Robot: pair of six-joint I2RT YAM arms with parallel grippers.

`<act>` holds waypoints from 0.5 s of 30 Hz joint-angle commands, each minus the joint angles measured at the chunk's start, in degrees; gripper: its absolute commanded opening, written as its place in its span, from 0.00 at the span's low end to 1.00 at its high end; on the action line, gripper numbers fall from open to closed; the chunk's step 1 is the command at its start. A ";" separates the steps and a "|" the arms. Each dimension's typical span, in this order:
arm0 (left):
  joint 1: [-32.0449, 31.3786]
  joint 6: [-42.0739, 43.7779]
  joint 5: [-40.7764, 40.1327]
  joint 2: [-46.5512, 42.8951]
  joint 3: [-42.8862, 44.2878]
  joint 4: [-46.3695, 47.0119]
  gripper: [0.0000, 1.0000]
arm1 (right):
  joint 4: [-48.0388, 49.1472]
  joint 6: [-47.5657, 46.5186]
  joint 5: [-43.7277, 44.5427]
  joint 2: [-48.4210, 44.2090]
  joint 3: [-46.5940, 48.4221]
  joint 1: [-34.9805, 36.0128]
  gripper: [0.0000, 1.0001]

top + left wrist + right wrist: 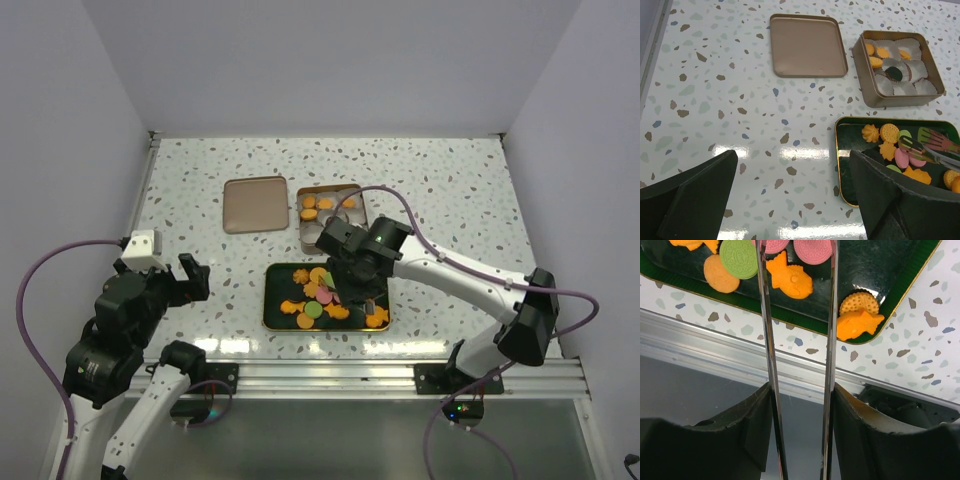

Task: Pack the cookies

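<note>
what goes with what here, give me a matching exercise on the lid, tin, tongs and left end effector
1 lid
2 tin
3 tongs
4 left end effector

a open, holding nothing
b in the right end effector, over the tray
c lined with white paper cups
d flat on the table, beside the tin

Pairs: 1-d, 2-c, 3-b, 4-a

Toward the worktop's far edge lie one flat copper-coloured metal lid (808, 46) and one open square gold tin (860, 75). The tin holds about nine white paper cups (925, 87), four orange cookies (883, 52) and one dark round disc (896, 73). Near the front edge is one dark green gold-rimmed tray (852, 137) with one pair of slim metal tongs (932, 145), at least two pink round cookies (901, 158) and two green round cookies (903, 134). Other cookies there are partly hidden.
</note>
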 commanded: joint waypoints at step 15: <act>-0.37 1.18 -0.43 0.47 -0.46 2.99 1.00 | 0.18 -2.54 3.39 7.43 5.10 0.17 0.51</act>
